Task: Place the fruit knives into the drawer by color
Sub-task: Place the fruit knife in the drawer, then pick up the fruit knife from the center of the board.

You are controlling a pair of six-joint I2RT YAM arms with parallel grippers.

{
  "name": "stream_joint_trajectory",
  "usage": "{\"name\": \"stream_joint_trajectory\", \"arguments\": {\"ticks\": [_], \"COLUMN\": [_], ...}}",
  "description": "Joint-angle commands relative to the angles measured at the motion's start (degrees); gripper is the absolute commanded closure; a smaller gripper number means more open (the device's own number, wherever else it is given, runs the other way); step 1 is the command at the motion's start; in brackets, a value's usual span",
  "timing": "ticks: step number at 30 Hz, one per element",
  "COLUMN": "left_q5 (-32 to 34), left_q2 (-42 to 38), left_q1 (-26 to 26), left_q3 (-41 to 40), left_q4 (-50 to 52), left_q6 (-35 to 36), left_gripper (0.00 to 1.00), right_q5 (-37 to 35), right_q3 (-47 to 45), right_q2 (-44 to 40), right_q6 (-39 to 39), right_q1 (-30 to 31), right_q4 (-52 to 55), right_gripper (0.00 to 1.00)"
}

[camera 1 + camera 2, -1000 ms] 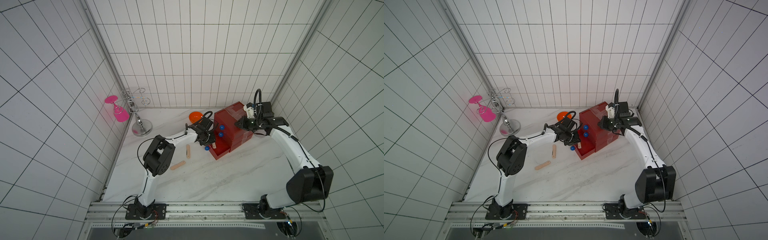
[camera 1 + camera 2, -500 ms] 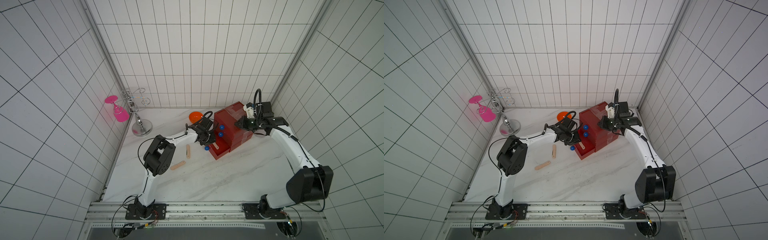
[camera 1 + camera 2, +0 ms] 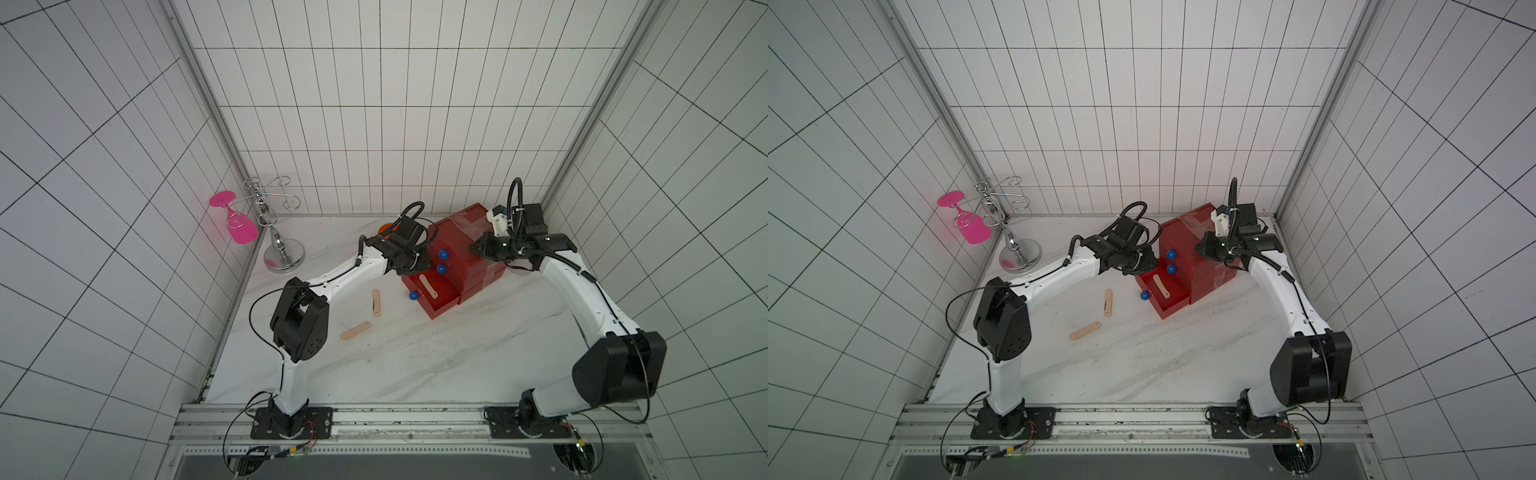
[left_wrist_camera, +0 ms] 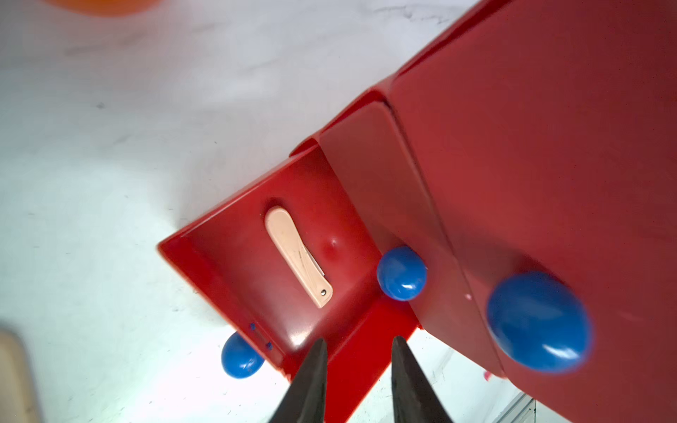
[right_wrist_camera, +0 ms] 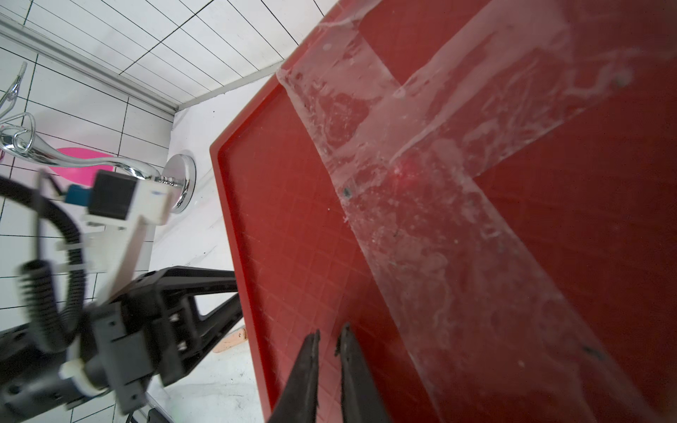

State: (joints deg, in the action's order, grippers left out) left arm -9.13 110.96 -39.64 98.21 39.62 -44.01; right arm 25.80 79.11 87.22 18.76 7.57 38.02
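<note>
We see one peach knife (image 3: 428,286) lying flat in the pulled-out bottom drawer (image 3: 440,306) of the chest (image 3: 455,241). In both top views its long axis runs 11 to 5 o'clock, rivet end at 5. Two more peach knives lie on the worktop (image 3: 415,365) at 8 o'clock from the chest: one (image 3: 376,302) runs 12 to 6, the other (image 3: 355,330) runs 8 to 2. On the left arm (image 3: 345,272) the jaws hang above the drawer rim, narrowly apart and empty. On the right arm (image 3: 569,282) the jaws, a slit apart and empty, are over the bare red of the chest beside the tape, perhaps touching the chest.
</note>
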Motion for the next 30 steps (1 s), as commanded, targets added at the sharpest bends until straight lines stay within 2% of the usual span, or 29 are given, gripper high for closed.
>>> {"name": "stream_joint_trajectory", "arguments": {"ticks": [1, 6, 13, 20, 30], "left_q5": [5.2, 8.21, 9.96, 12.07, 11.68], "left_q2": [-4.34, -7.59, -9.5, -4.74, 1.92], "left_q1": [0.53, 1.9, 5.15, 6.66, 8.1], "left_q3": [-1.66, -8.07, -16.66, -17.88, -17.18], "left_q4": [6.39, 10.81, 11.96, 13.06, 11.71], "left_q6": [4.76, 9.38, 13.09, 16.12, 17.38], "left_gripper": [0.67, 0.67, 0.64, 0.61, 0.6], "right_q5": [-5.85, -5.96, -6.2, -6.31, -6.68], "right_q3": [-7.66, -7.82, -8.18, -8.18, -8.43], "right_q2": [8.76, 8.45, 8.49, 8.5, 8.12], "right_q6": [-0.66, -0.57, -0.4, -0.22, -0.23], "right_q1": [0.87, 0.93, 0.89, 0.93, 0.87], "right_q4": [18.33, 18.49, 18.44, 18.45, 18.69], "right_gripper": [0.84, 0.84, 0.84, 0.84, 0.84]}}
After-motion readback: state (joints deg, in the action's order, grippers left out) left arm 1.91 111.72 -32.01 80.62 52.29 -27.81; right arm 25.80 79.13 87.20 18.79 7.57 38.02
